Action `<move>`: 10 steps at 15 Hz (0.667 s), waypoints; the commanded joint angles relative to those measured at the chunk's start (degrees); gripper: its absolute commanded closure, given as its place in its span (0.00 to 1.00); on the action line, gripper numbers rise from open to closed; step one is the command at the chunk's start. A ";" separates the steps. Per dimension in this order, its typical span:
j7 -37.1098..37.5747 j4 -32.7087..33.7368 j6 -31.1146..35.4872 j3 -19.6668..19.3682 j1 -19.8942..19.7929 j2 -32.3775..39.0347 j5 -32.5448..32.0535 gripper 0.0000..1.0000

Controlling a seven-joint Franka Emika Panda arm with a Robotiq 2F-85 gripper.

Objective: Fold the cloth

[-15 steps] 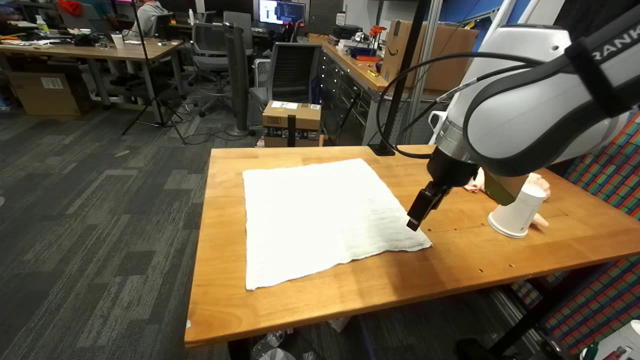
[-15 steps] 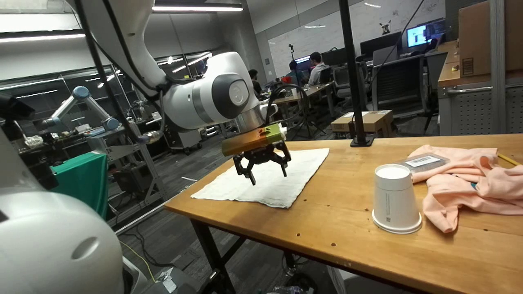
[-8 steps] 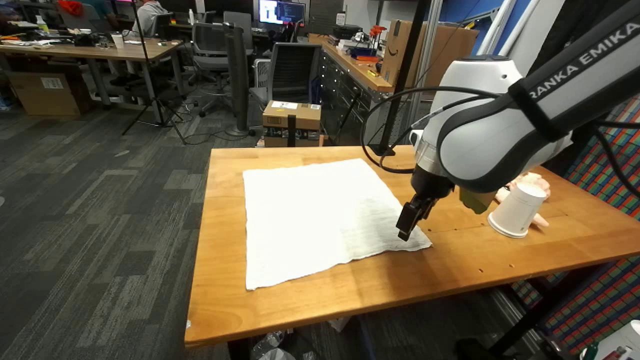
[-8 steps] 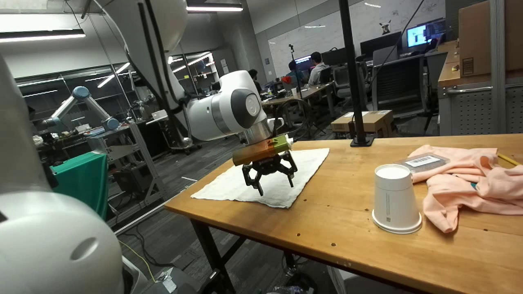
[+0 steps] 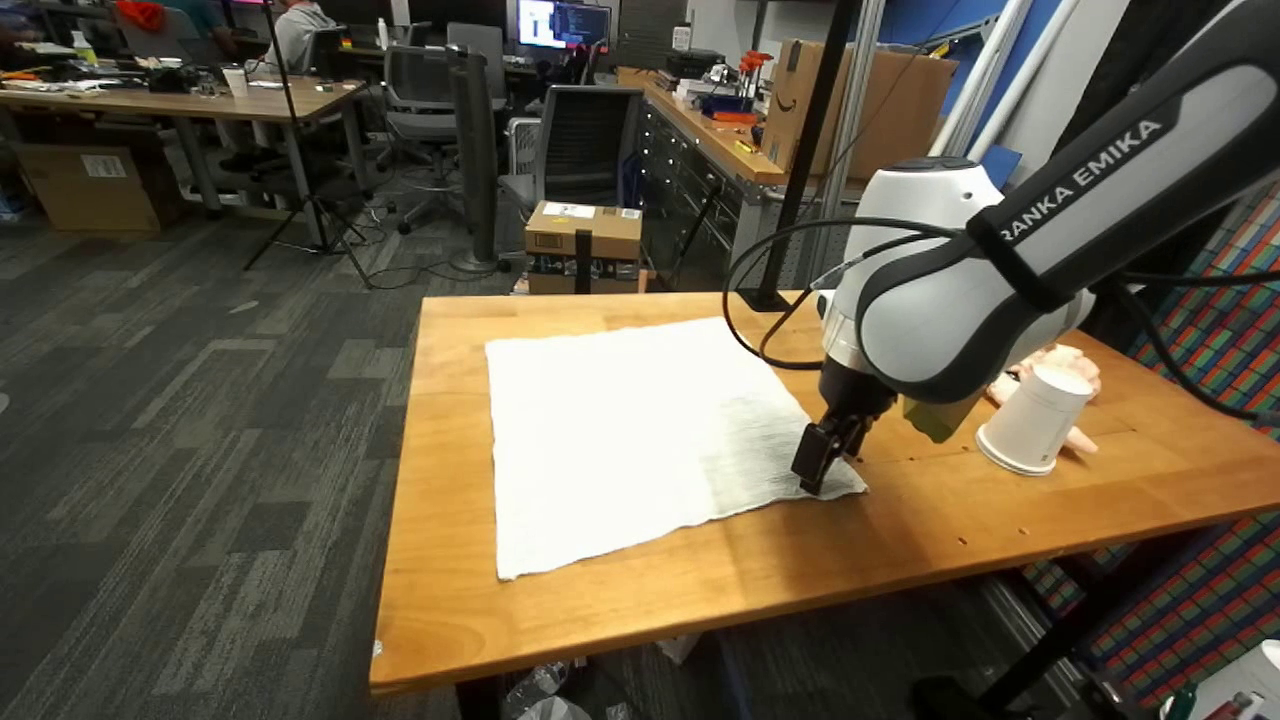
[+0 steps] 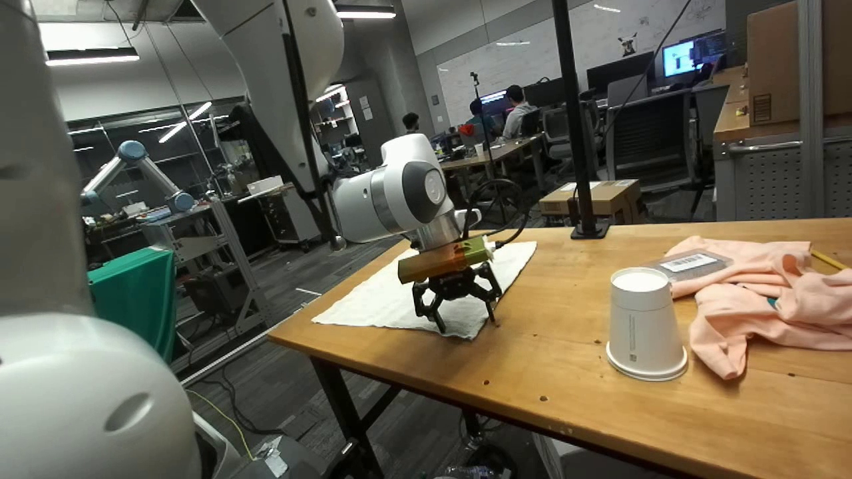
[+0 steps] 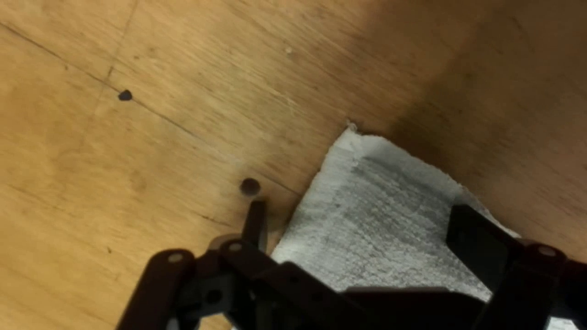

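The gripper [image 6: 467,323], spread and empty, now sits lower than a moment ago, by the lower-right corner of the flat cloth [image 5: 620,450] lying mid-frame on the worktop [image 5: 620,620] in an exterior view, so a folding pinch seems next

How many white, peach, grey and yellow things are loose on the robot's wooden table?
White: 2 (square white fabric cloth, tapered white paper cup)
Peach: 1 (crumpled peach fabric heap)
Grey: 1 (flat grey barcode-labelled case)
Yellow: 1 (thin yellow stick)
Total: 5
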 commanded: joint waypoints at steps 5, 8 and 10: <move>1.40 1.00 -0.89 -0.94 -1.02 0.62 -1.69 0.30; 1.95 1.21 -1.84 -1.41 -1.02 0.50 -2.45 0.56; 2.32 1.38 -2.35 -1.77 -1.03 0.38 -3.17 0.69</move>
